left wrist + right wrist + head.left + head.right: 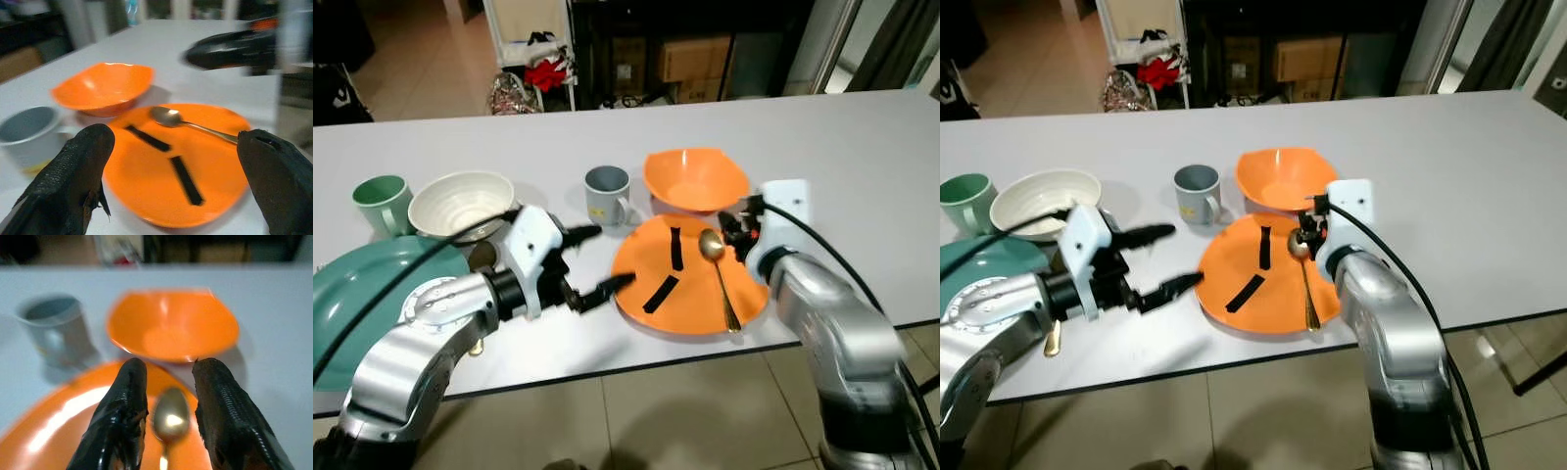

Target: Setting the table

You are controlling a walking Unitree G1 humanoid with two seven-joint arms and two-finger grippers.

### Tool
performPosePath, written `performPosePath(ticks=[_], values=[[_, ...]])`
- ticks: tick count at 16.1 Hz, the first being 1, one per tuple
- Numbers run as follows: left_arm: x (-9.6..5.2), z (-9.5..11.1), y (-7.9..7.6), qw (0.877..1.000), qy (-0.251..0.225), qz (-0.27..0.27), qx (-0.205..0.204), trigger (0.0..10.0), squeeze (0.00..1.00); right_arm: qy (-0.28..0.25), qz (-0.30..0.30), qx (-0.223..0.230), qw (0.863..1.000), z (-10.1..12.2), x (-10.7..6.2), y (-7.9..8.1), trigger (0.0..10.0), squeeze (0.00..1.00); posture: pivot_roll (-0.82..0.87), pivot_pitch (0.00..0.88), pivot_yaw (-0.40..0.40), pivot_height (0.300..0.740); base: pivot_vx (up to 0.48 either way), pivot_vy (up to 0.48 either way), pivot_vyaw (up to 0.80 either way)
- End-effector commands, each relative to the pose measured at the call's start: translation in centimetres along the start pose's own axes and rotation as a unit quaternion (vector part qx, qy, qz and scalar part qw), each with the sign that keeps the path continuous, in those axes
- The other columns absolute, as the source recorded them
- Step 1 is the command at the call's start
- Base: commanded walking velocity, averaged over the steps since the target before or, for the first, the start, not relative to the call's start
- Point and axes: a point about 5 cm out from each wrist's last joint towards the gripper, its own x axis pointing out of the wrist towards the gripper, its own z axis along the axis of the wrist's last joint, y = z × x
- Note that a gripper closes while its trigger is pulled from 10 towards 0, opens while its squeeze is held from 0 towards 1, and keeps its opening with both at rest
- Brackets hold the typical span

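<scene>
teal plate (352, 284) cut by left edge | right hand (736, 227) prob. hidden behind wrist

2 bowls (695, 179); 2 mugs (607, 194); 2 plates (690, 279); 2 spoons (717, 264)

White table (862, 147), orange plate (656, 264), orange bowl (695, 178), grey mug (607, 194)

Background, beyond far table edge: white shelving unit (524, 44) with a red item (546, 71) on its lower level. Patterned bag (512, 95) on the floor beside it. Cardboard boxes (690, 59) in a dark recess to the right. Black object (339, 93) at far left, partly cut off, not identifiable. Floor (421, 59): beige tile; same tile shows below the near table edge.
</scene>
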Motion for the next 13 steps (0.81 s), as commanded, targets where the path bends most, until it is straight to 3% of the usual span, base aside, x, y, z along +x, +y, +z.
performPosePath(ticks=[1,3,4,5,6,8,11,13], values=[[-0.5,0.1,0.5,0.999,0.003,0.037,0.002,10.0,0.0,-0.025,0.014,-0.002,1.0,0.8,-0.9,0.6,10.0,1.0,0.0,0.0,0.063,0.74,0.0,0.0,0.0],[-0.5,-0.4,1.4,0.989,0.022,0.145,0.01,10.0,0.0,-0.087,-0.004,-0.023,0.996,1.0,-3.8,1.0,10.0,1.0,0.0,0.0,0.066,0.74,0.0,0.0,0.8],[-0.4,-0.4,1.6,0.984,0.019,0.176,0.02,10.0,0.0,-0.092,-0.012,-0.037,0.995,0.7,-4.7,0.9,10.0,1.0,0.0,0.0,0.068,0.74,0.0,0.0,0.8],[-0.2,-0.4,1.4,0.974,-0.002,0.225,-0.012,10.0,0.0,-0.079,-0.022,-0.027,0.996,-0.3,-5.8,0.7,10.0,1.0,-0.01,0.0,0.071,0.74,0.0,0.0,0.8],[0.0,-0.2,0.8,0.974,-0.013,0.227,-0.014,10.0,0.0,-0.067,-0.032,-0.015,0.997,-1.0,-6.4,0.5,10.0,1.0,-0.01,0.0,0.071,0.74,0.0,0.0,0.8],[0.1,-0.6,0.4,0.97,-0.012,0.239,-0.034,10.0,0.0,-0.077,-0.024,0.012,0.997,-1.2,-6.5,0.9,10.0,1.0,-0.01,0.0,0.088,0.74,0.0,0.0,0.8],[-0.1,-0.7,0.5,0.96,-0.018,0.277,-0.038,10.0,0.0,-0.093,-0.017,0.015,0.995,-1.5,-6.8,1.2,10.0,1.0,0.0,0.0,0.064,0.74,0.0,0.0,0.8],[0.1,-0.4,0.9,0.957,-0.028,0.286,-0.038,10.0,0.0,-0.097,-0.003,0.008,0.995,-1.6,-5.8,1.3,10.0,1.0,0.01,0.0,0.065,0.74,0.0,0.0,0.8]])
